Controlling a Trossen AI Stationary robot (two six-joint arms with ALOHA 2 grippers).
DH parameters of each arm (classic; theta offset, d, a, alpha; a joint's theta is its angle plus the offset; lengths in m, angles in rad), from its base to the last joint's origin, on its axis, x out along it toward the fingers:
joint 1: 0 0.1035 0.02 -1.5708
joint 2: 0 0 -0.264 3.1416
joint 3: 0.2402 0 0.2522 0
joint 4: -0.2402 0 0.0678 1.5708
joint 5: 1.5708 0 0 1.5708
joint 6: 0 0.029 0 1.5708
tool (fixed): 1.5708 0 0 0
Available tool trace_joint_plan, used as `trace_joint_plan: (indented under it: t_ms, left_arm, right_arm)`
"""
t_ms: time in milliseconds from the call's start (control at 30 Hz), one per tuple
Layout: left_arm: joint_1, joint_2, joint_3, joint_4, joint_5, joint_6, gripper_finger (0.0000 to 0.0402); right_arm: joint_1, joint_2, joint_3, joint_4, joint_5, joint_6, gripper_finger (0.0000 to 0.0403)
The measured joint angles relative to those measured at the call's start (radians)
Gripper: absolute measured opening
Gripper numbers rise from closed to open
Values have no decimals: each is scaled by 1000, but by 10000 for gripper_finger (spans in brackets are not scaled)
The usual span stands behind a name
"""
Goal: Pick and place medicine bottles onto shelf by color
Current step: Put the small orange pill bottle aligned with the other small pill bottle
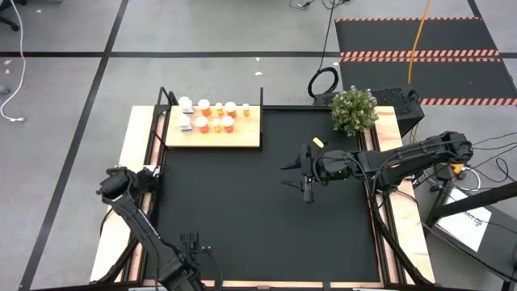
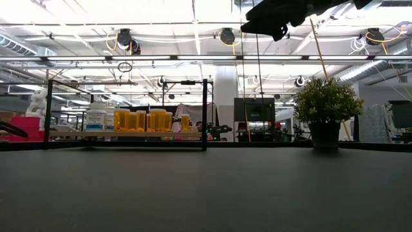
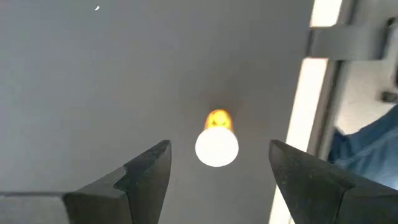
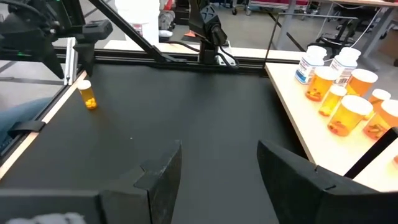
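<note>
One orange bottle with a white cap (image 3: 216,144) stands upright on the black mat near its near left edge, also seen in the right wrist view as the orange bottle (image 4: 87,96). My left gripper (image 3: 219,149) hangs open straight above it, fingers pointing down, one on either side and clear of it. In the high view my left gripper (image 1: 191,239) hides this bottle. Several orange bottles and white ones (image 1: 212,117) stand on the light-wood shelf (image 1: 242,137) at the far left. My right gripper (image 1: 284,176) hovers open over the mat's right half, holding nothing.
A potted plant (image 1: 354,109) stands at the mat's far right corner, and a small yellow piece (image 1: 317,143) lies on the mat near it. Black posts (image 2: 205,113) rise from the shelf's edges. Wooden strips (image 1: 408,234) border the mat.
</note>
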Motion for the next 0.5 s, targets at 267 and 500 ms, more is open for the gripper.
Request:
trace_joint_plan:
  t_ms: [267,500]
  left_arm:
    - [-2,21,-4,-33,17,15,271]
    - [-2,20,-57,10,17,7,271]
  right_arm:
    - [-2,0,0,0,0,-9,203]
    - [-1,0,0,0,0,-11,203]
